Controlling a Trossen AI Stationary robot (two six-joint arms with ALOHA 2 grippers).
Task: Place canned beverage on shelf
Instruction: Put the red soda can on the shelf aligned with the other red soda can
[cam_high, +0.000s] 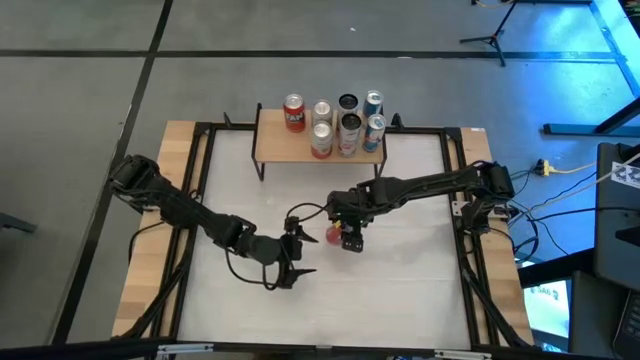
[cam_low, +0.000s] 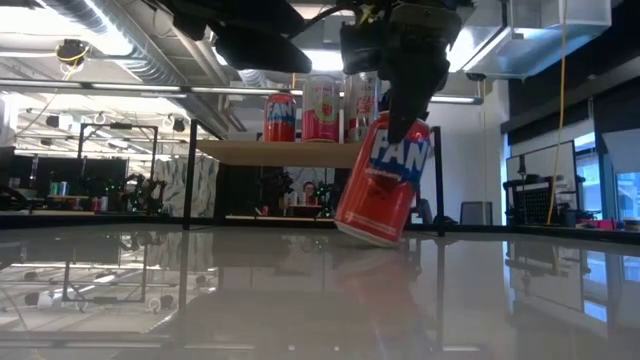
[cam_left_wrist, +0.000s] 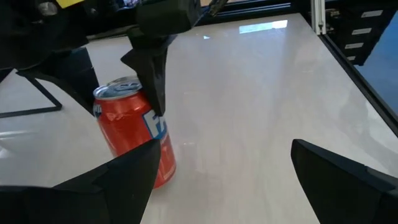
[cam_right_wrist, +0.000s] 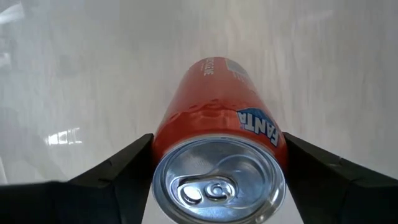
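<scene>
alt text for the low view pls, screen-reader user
The right hand comes down from above and grips a red Fanta can near its top, the can tilted on the glossy white table. Behind it, a wooden shelf on black legs holds more cans.

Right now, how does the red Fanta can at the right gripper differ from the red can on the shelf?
The Fanta can leans tilted between the right gripper's fingers, lower edge at the white table; the red can on the shelf stands upright and untouched. The Fanta can is alone mid-table; the shelf can stands at the left end of a group on the shelf. Both are red drink cans.
</scene>
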